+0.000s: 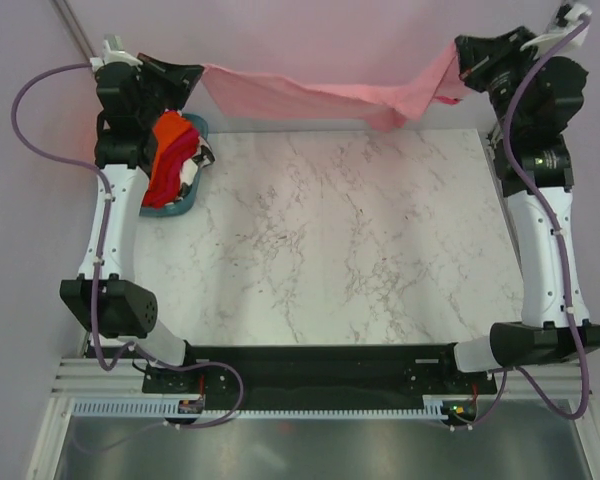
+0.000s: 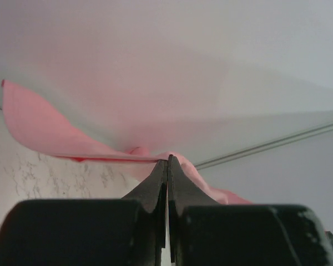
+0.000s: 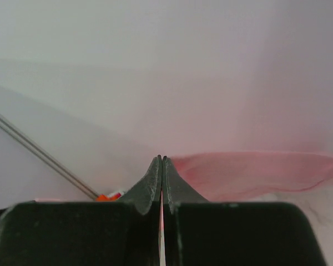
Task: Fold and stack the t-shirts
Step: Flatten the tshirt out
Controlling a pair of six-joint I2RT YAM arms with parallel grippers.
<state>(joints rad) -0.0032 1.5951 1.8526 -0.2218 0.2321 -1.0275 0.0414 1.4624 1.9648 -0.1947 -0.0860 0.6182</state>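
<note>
The light pink t-shirt [image 1: 320,98] hangs stretched in the air above the far edge of the marble table [image 1: 330,240], sagging in the middle. My left gripper [image 1: 195,75] is shut on its left end, which shows in the left wrist view [image 2: 39,130] beside the closed tips [image 2: 168,160]. My right gripper [image 1: 463,70] is shut on its right end, which shows in the right wrist view [image 3: 255,174] beside the closed tips [image 3: 161,159]. Orange and red t-shirts [image 1: 170,160] lie heaped in the teal basket [image 1: 198,125] at the far left.
The teal basket sits at the table's far left corner, under the left arm [image 1: 115,200]. The right arm [image 1: 545,220] stands along the right edge. A pale wall runs behind the table. A black base rail [image 1: 320,365] lies at the near edge.
</note>
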